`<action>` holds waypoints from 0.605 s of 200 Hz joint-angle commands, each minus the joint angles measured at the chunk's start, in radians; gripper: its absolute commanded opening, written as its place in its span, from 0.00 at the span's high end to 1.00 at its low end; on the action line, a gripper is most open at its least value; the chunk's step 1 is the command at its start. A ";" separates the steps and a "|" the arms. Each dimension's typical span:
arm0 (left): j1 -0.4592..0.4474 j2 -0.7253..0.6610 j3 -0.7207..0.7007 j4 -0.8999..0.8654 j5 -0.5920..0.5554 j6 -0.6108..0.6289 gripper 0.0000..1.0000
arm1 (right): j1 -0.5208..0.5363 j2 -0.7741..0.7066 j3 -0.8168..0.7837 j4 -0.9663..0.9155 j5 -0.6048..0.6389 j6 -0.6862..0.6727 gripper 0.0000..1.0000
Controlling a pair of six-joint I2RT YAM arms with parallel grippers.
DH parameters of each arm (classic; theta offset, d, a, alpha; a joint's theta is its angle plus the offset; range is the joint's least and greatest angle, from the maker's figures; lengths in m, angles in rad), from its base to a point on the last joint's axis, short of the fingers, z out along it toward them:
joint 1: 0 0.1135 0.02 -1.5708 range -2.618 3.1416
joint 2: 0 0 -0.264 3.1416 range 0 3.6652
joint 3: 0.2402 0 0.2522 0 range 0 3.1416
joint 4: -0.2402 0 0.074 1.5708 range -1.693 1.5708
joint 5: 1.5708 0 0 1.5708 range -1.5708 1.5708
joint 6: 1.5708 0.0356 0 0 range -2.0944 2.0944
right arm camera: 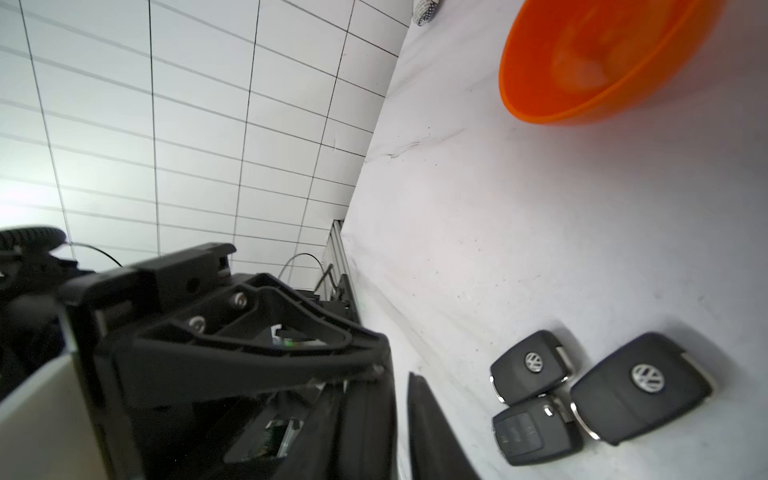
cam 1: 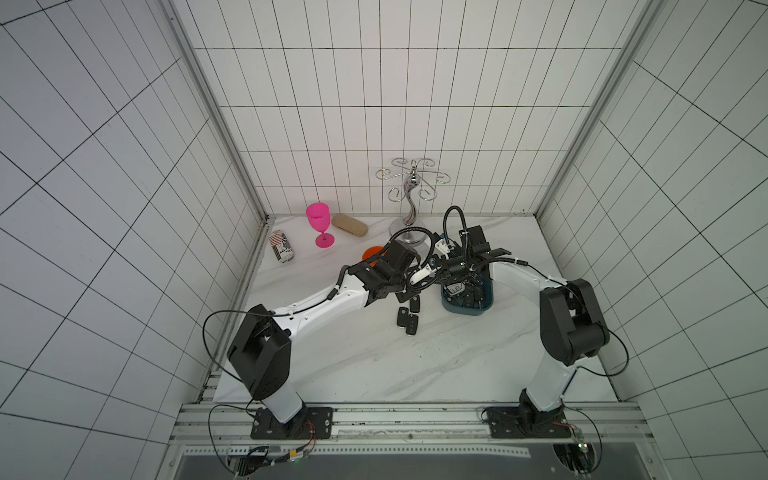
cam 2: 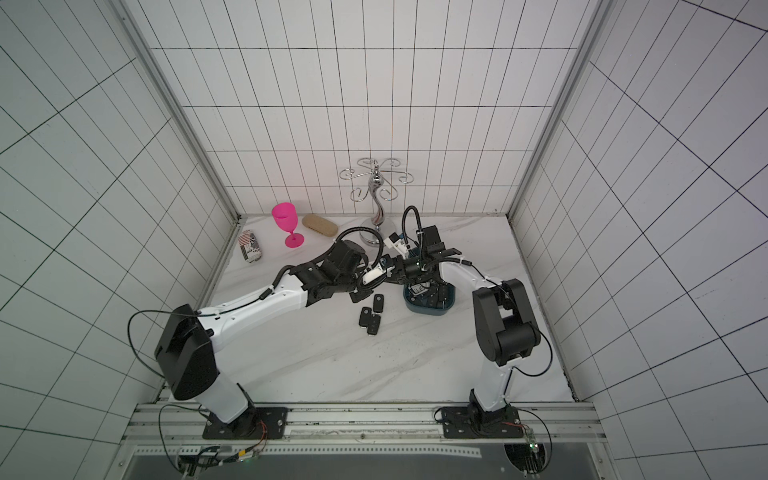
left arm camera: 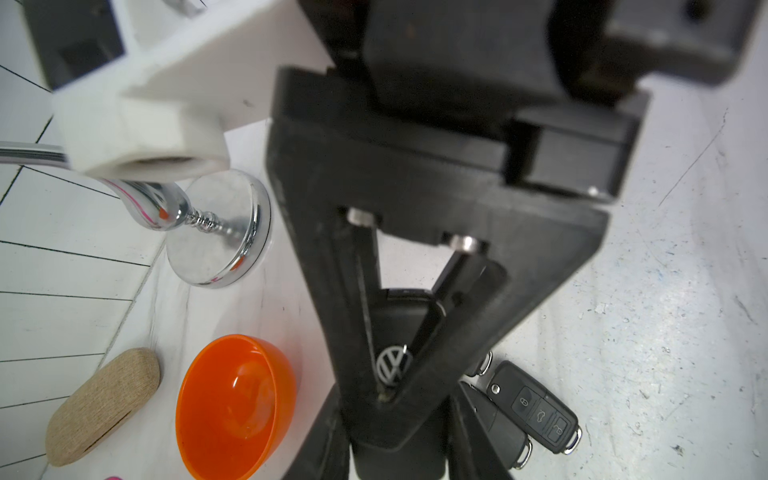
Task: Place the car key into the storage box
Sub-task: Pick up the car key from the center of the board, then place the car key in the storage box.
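Car keys come first: nearest the arm bases, three loose fobs lie bunched on the pale marbled worktop [cam 1: 374,365]. The nearest fob [cam 1: 411,327] and the second fob [cam 1: 402,318] lie side by side and touching, with the third fob [cam 1: 414,304] just beyond them. Close above that bunch hangs the left end effector [left arm camera: 386,395], pointing down. Its fingers [left arm camera: 457,332] are drawn together on a black car key [left arm camera: 392,365], whose VW badge shows in the gap between them. This key is clear of the worktop. It is outside the storage box [cam 1: 467,312], just beside it on the left arm's side. The box, a dark teal tub with low walls, stands on the worktop and holds a jumble of dark fobs too tangled to count. Over its far part sits the right end effector [right arm camera: 380,353], fingers partly open with nothing seen between them. Behind the left wrist an orange bowl [left arm camera: 237,407] stands on the worktop, half hidden in both top views. Farther back, by the tiled wall, a chrome hook stand [cam 1: 411,195] rises on its round base. Near it are a tan oblong case [cam 1: 350,226] lying flat and a pink goblet [cam 1: 319,224] standing upright. By the left wall lies a printed can [cam 1: 281,246] on its side.
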 commanded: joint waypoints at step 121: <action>0.062 0.010 -0.029 0.117 -0.138 -0.086 0.02 | -0.149 -0.012 0.177 -0.369 0.548 -0.374 0.98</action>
